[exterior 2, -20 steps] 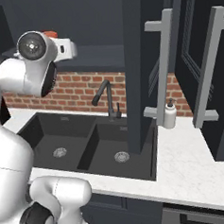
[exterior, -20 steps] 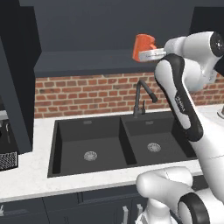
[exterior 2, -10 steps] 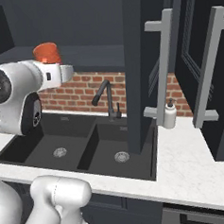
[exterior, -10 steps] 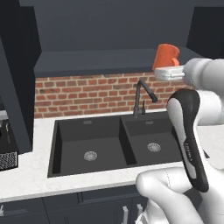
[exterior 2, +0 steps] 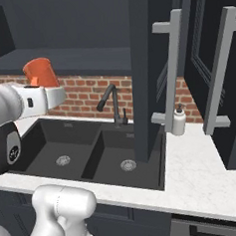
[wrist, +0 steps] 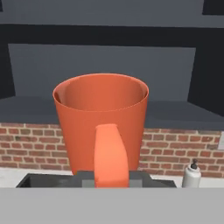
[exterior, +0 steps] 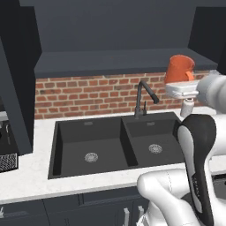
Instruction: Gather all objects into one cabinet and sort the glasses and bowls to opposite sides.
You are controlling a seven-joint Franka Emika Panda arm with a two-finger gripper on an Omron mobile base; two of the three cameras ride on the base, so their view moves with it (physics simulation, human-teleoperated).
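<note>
One orange mug held aloft over the sink

One orange mug [wrist: 101, 127] sits upright in the gripper [wrist: 111, 178], its handle facing the hand camera and pinched between the two closed fingers, the rim open toward the top. From the left base view the mug [exterior: 178, 69] stands directly on top of the white hand, high above the right end of the double sink [exterior: 119, 143]; from the right base view the mug [exterior 2: 40, 73] is carried above the sink's left basin, well to the left of the cabinet's right-hand doors.

Below lies a pale speckled counter [exterior 2: 194, 177] with the black double sink set into it and a dark curved faucet [exterior 2: 113, 104] behind. A red brick backsplash [exterior: 88, 95] runs along the wall under a dark overhang. The cabinet's tall charcoal doors stand open, their long pale grey bar handles [exterior 2: 170, 69] upright. A white soap bottle [exterior 2: 178, 121] stands on the counter beside the nearest door.
</note>
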